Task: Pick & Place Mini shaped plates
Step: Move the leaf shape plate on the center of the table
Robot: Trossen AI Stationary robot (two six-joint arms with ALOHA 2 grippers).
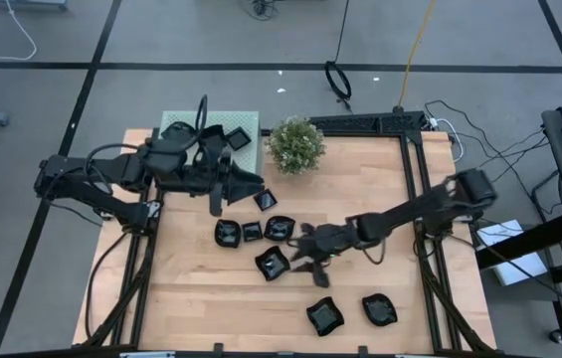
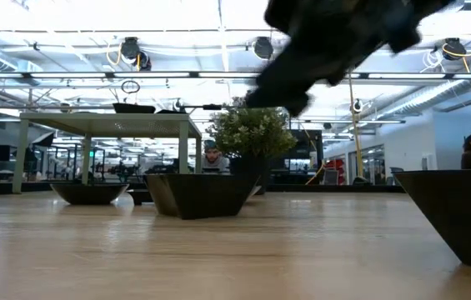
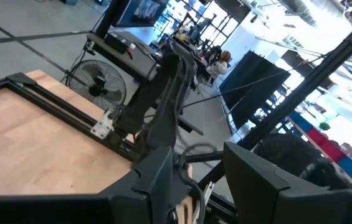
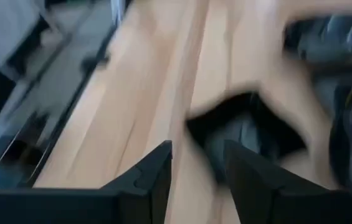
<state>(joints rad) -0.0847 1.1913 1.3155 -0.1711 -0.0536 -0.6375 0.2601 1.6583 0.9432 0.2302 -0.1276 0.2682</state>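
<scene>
Item: mini shaped plates, small black glossy dishes, catalogued by their place relative to the potted plant standing at the far middle of the wooden table.

- A loose cluster of dishes is found on the table in front of the plant: one nearest it, then a row of three (square and wavy-rimmed) a little farther toward the near edge, and one more set just beyond that row.
- Two further dishes and are placed well apart from the plant, near the table's front edge, side by side but not touching.
- A green raised stand is just to the plant's left; at least one dark dish is seen on it, partly hidden by the arm.

Left pincer: held to the left of the plant, over the boundary of stand and table. In its wrist view the fingers are seen apart with nothing between them.

Right pincer: lowered in front of the plant, just beside the cluster's farthest dish. Its fingers are seen apart; the wrist view is blurred, and no dish is clamped.
</scene>
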